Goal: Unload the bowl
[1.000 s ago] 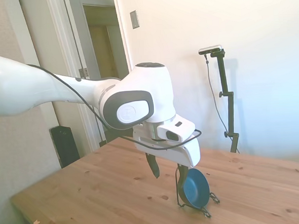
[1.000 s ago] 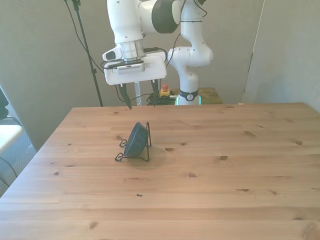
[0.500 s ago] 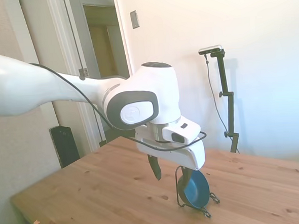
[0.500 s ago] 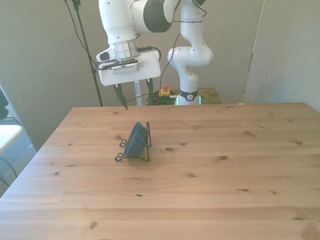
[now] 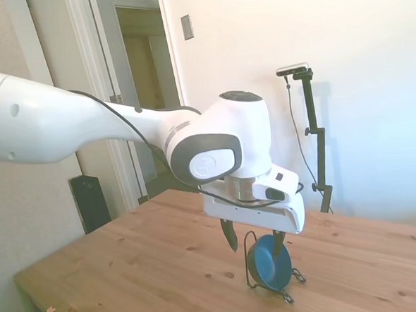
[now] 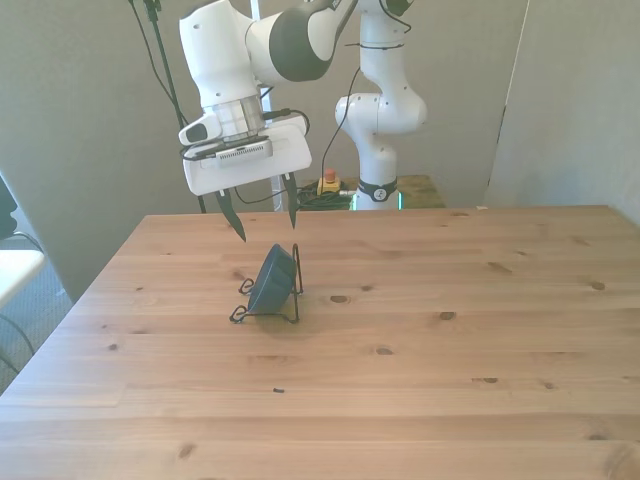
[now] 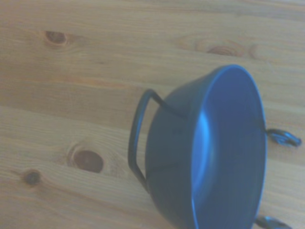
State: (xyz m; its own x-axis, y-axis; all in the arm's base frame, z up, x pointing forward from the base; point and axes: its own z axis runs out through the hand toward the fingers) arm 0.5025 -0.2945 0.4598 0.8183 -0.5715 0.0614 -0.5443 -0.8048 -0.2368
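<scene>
Wooden worktop [image 6: 450, 350] carries a wire rack [image 6: 292, 290] with the bowl [image 6: 270, 280] on edge in it. Just above hangs the hand [image 6: 262, 215], fingers spread, holding nothing.

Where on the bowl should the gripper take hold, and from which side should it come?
Grip the upper rim of the bowl, coming down from above. It stands on edge in the wire rack, tilted against the upright loop, so the top of the rim is free, while the rack holds its lower edge. The open gripper hangs above it; one finger inside the rim and one outside would probably pinch the wall.
</scene>
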